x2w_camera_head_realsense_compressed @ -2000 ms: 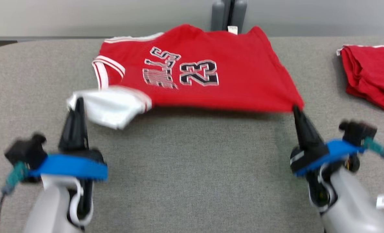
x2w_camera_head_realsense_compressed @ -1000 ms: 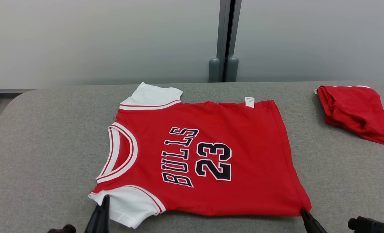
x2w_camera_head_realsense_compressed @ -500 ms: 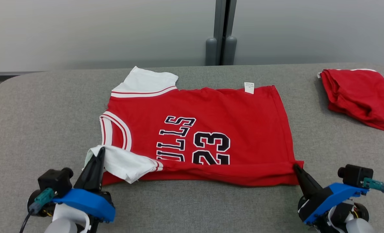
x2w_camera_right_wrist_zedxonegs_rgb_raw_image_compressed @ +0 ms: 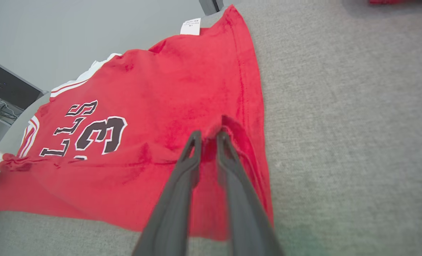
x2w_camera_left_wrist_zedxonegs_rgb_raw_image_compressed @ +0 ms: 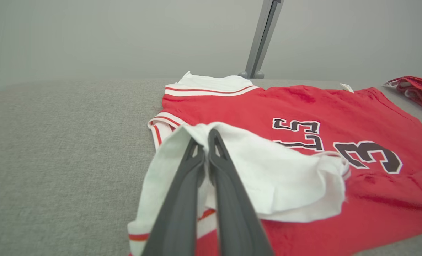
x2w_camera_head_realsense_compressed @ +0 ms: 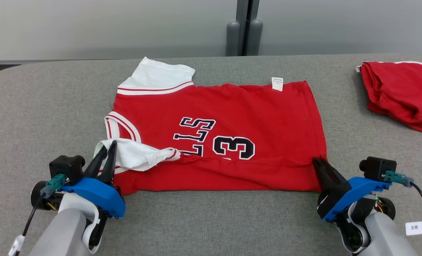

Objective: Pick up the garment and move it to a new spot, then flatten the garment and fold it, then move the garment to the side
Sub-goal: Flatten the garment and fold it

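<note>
The garment, a red jersey (x2w_camera_head_realsense_compressed: 232, 106) with white sleeves and black lettering, lies on the grey table (x2w_camera_head_realsense_compressed: 36, 106). Its near edge is folded back over the front, covering part of the letters and numbers. My left gripper (x2w_camera_head_realsense_compressed: 106, 151) is opening on the near white sleeve (x2w_camera_left_wrist_zedxonegs_rgb_raw_image_compressed: 267, 167), which drapes over the dark fingers (x2w_camera_left_wrist_zedxonegs_rgb_raw_image_compressed: 182, 199) in the left wrist view. At the near right hem corner my right gripper (x2w_camera_head_realsense_compressed: 317, 163) is opening on the red cloth, and the right wrist view shows the fabric (x2w_camera_right_wrist_zedxonegs_rgb_raw_image_compressed: 179, 81) bunched between the fingertips (x2w_camera_right_wrist_zedxonegs_rgb_raw_image_compressed: 193, 142).
A second red garment (x2w_camera_head_realsense_compressed: 399, 92) lies crumpled at the table's far right. A grey post (x2w_camera_head_realsense_compressed: 244, 28) stands behind the table against the wall. Bare grey tabletop stretches to the left of the jersey and along the near edge.
Both grippers have carried the jersey's near edge farther over its front, so more of the lettering is covered. The head camera has also tilted, shifting the whole picture.
</note>
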Controlling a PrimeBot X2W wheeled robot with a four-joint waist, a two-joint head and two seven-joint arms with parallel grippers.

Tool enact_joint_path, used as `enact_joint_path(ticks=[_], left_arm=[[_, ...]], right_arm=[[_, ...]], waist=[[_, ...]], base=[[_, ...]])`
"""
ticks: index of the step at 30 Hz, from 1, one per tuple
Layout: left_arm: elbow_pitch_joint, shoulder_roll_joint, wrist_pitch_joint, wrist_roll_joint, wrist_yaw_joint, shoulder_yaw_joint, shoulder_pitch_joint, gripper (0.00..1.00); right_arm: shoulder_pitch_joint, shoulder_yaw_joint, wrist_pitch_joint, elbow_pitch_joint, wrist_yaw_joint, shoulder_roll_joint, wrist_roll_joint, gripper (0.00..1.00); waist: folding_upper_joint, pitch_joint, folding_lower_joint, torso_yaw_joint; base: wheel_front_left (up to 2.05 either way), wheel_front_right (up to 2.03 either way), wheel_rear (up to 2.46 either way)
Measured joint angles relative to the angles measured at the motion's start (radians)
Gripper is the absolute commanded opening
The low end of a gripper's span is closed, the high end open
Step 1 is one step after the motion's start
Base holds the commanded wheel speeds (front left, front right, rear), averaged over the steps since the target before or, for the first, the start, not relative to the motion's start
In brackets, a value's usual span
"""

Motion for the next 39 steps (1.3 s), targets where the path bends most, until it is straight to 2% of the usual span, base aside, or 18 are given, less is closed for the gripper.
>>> enact_joint_path(ticks=[6,14,26,27,28,29,30,33,36,39], left_arm=[[0.029,0.005,-0.018,-0.011,0.000,-0.009,0.024,1.00],[0.017,0.014,-0.020,-0.002,0.000,0.039,0.157,1.00],[0.144,-0.010,-0.020,-0.069,0.000,-0.023,0.107,1.00],[0.153,-0.013,-0.020,-0.081,0.000,-0.034,0.102,0.76],[0.160,-0.013,-0.020,-0.091,0.000,-0.045,0.095,0.15],[0.164,-0.012,-0.020,-0.100,0.000,-0.051,0.086,0.00],[0.165,-0.012,-0.020,-0.109,0.000,-0.054,0.081,0.00],[0.166,-0.011,-0.020,-0.125,0.000,-0.062,0.078,0.00],[0.122,-0.008,-0.020,-0.176,0.000,-0.014,0.099,0.00],[0.065,0.002,-0.020,-0.164,0.000,-0.001,0.163,0.00]], right_arm=[[0.023,0.045,-0.086,0.014,0.000,-0.037,0.000,1.00],[0.104,0.066,-0.103,0.010,0.000,-0.075,0.002,1.00],[0.025,0.109,-0.098,0.137,0.000,-0.061,-0.063,1.00],[0.018,0.118,-0.097,0.148,0.000,-0.058,-0.063,1.00],[0.010,0.124,-0.097,0.159,0.000,-0.056,-0.063,0.38],[0.003,0.125,-0.100,0.169,0.000,-0.053,-0.061,0.08],[0.000,0.128,-0.106,0.178,0.000,-0.050,-0.058,0.00],[-0.002,0.135,-0.129,0.205,0.000,-0.039,-0.032,0.00],[0.000,0.146,-0.145,0.217,0.000,-0.033,-0.006,0.00],[0.027,0.156,-0.169,0.196,0.000,-0.039,0.023,0.00]], waist=[[-0.0002,-0.033,-0.0003,0.001],[-0.0003,-0.052,-0.0004,-0.004],[-0.0003,-0.017,-0.0003,-0.003],[-0.0003,-0.016,-0.0003,-0.003],[-0.0003,-0.015,-0.0003,-0.003],[-0.0003,-0.016,-0.0002,-0.003],[-0.0002,-0.019,-0.0002,-0.003],[-0.0002,-0.034,-0.0002,0.002],[-0.0003,-0.051,-0.0002,0.002],[-0.0003,-0.075,-0.0002,0.006]], base=[[0.00,0.00,0.00],[0.00,0.00,0.00],[0.00,0.00,0.00],[0.00,0.00,0.00],[0.00,0.00,0.00],[0.00,0.00,0.00],[0.00,0.00,0.00],[0.00,0.00,0.00],[0.00,0.00,0.00],[0.00,0.00,0.00]])
